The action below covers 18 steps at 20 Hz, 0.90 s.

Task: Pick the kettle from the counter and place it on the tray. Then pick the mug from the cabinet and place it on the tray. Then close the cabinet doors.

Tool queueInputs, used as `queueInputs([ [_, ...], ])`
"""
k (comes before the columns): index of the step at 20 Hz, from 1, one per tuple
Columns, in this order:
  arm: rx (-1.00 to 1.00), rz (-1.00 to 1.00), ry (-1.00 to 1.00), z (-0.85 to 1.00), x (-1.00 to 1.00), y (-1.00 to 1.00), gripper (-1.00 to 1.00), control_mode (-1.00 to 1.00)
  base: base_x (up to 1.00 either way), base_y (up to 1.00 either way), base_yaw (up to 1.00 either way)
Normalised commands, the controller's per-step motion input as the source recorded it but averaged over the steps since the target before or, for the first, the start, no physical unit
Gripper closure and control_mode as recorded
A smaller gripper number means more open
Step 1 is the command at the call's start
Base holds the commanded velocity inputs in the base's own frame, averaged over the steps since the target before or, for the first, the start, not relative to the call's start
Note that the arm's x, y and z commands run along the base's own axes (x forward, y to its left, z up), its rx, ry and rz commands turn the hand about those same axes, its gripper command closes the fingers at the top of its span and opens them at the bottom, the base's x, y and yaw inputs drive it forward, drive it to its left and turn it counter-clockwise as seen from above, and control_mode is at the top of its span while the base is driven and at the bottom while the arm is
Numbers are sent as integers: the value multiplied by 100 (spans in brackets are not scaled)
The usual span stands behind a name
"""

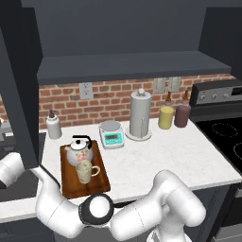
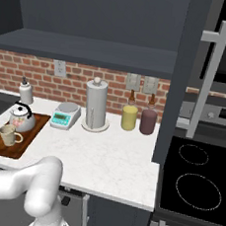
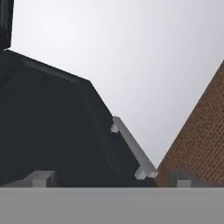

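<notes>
The white floral kettle stands at the back of the dark-brown tray. The cream mug sits on the tray just in front of it. Both are on the white counter. The cabinet above is open and its shelf is bare. Its left door swings out over the counter's left end, and its right door stands open with its bar handle. My arm reaches left, behind the left door. In the hand view my gripper is open, facing a dark door and its silver handle.
Along the brick wall stand a soap dispenser, a small white scale, a steel paper-towel cylinder, a yellow canister and a dark purple one. A black stove adjoins the counter on the right.
</notes>
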Motion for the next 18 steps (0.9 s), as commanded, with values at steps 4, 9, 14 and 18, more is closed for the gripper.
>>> queueInputs([
  [4,30,-2,-24,2,-37,-58,-100,-100,0,0,0],
  [9,35,0,-34,0,-62,-71,-100,-100,0,0,0],
  [14,35,0,-23,8,-44,-63,-100,-100,0,0,0],
  [18,26,0,-9,0,-54,-92,-100,-100,0,0,0],
])
